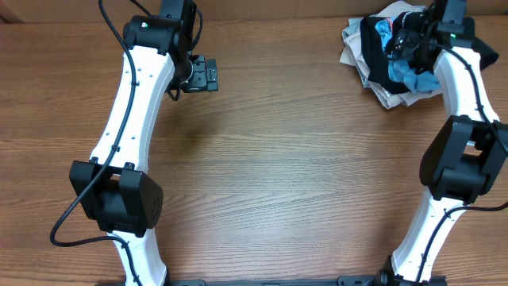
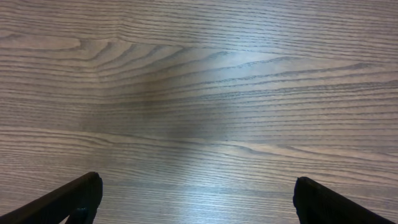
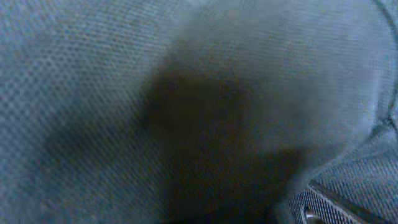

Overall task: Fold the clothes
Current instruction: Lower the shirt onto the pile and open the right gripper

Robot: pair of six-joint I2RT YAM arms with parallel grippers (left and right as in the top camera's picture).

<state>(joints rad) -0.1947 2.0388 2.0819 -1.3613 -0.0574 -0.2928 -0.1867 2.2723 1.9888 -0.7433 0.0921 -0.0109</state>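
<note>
Left gripper, seen from overhead, hangs over bare table with its jaws spread and nothing between them. The right gripper is down in a pile of clothes at the far right corner. Its own body and the cloth hide its jaws, so whether they are spread or pinching cannot be told. The black T-shirt lies crumpled in that pile, under the right gripper and on its side toward the left gripper, well apart from the latter. A blue garment bunches just nearer than the right gripper, and beige garments stick out beneath it. The table is brown wood grain, and a paler tan strip runs past its far edge.

From the left wrist, the left gripper shows one dark finger at each lower corner, wide apart. Only wood grain with a soft shadow lies between and ahead of them.

From the right wrist, blurred blue-grey mesh cloth fills the view, close against the camera and dark in the middle. Which garment it is cannot be told, and only the edge of one dark finger can be made out, at the lower right corner.
</note>
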